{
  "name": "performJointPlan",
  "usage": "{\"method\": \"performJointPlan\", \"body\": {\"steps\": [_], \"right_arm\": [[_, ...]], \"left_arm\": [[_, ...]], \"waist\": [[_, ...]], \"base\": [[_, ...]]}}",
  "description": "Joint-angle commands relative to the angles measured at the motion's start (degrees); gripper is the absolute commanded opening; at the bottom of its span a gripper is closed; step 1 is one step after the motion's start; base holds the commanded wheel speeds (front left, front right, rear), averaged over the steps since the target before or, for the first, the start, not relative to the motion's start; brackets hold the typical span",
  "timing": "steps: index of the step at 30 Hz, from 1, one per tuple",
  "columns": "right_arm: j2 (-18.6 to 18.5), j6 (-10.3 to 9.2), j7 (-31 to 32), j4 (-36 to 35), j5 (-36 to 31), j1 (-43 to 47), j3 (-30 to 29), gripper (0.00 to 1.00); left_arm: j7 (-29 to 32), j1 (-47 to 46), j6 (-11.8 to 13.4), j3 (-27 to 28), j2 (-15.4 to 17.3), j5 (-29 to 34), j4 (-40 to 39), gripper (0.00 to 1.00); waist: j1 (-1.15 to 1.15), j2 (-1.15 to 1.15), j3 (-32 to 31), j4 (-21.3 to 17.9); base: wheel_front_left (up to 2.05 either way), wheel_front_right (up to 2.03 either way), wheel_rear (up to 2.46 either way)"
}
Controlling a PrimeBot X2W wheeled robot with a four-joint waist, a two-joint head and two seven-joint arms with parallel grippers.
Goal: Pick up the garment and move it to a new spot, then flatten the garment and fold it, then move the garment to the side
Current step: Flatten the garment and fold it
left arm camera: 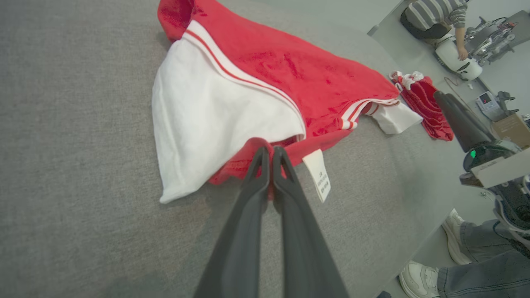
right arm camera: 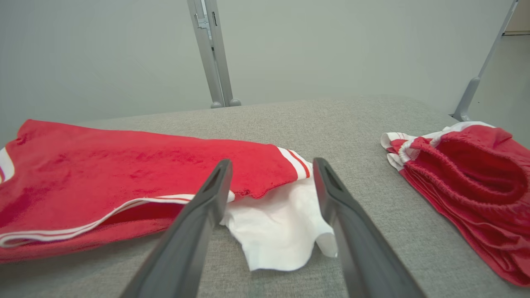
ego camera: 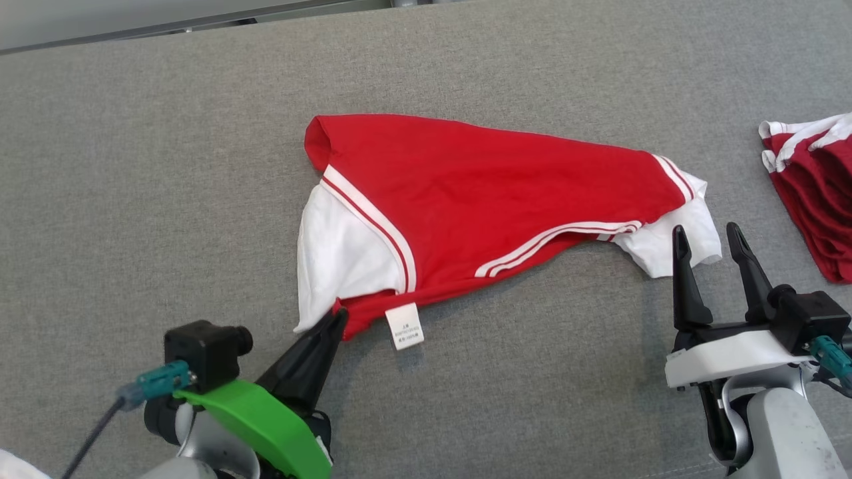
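The red shirt (ego camera: 492,193) lies loosely spread across the middle of the grey desk (ego camera: 133,166). It is wrinkled and not flat, with its long axis running left to right. Its near-left corner is bunched where the left claw (ego camera: 338,318) is pressed together on the red hem. In the left wrist view that claw (left arm camera: 271,151) pinches a fold of red cloth. The white care label (left arm camera: 319,174) hangs just beside its tips, and the left white sleeve (left arm camera: 207,120) spreads flat on the other side.

The right claw (ego camera: 705,233) stands spread and holds nothing. Its fingers straddle the edge of the right white sleeve (ego camera: 665,251), whose ragged rim lies between them in the right wrist view (right arm camera: 281,223).

A stack of folded red-and-white garments (ego camera: 812,193) sits at the desk's right edge, apart from the shirt, with a strip of bare grey between them. Wide open surface lies to the left of the shirt and beyond it, up to the desk's far edge (ego camera: 200,30). A narrower band runs along the near side between the two claws. Past the near-right desk edge, a person's white shoes (left arm camera: 418,277) stand on the floor.
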Motion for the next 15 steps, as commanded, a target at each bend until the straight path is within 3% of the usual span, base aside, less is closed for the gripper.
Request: {"method": "performJointPlan", "body": {"steps": [1, 6, 10, 15], "right_arm": [[-0.16, -0.02, -0.16, 0.05, 0.5, 0.64, 0.04, 1.0], [-0.16, -0.02, -0.17, 0.46, 0.99, 0.73, 0.45, 1.0], [-0.15, -0.02, -0.17, 0.79, 1.48, 0.45, 0.77, 1.0], [-0.15, -0.01, -0.16, 1.11, 2.16, -0.32, 1.17, 1.0]], "left_arm": [[0.23, -0.84, 0.24, 0.72, 0.9, -0.54, -1.6, 0.0], [2.59, -3.5, 1.44, 4.61, 5.22, -2.12, -13.46, 0.0], [5.84, -8.5, 1.54, 7.79, 7.5, -2.79, -16.77, 0.0], [12.2, -18.2, -0.13, 8.65, 5.21, -4.41, -13.84, 0.0]], "waist": [[0.0, 0.46, -0.25, 0.04], [0.0, 0.46, -0.72, 0.01], [0.0, 0.46, -1.21, -0.31], [0.0, 0.46, -1.32, -0.89]], "base": [[0.0, 0.0, 0.0], [0.0, 0.0, 0.0], [0.0, 0.0, 0.0], [0.0, 0.0, 0.0]]}}
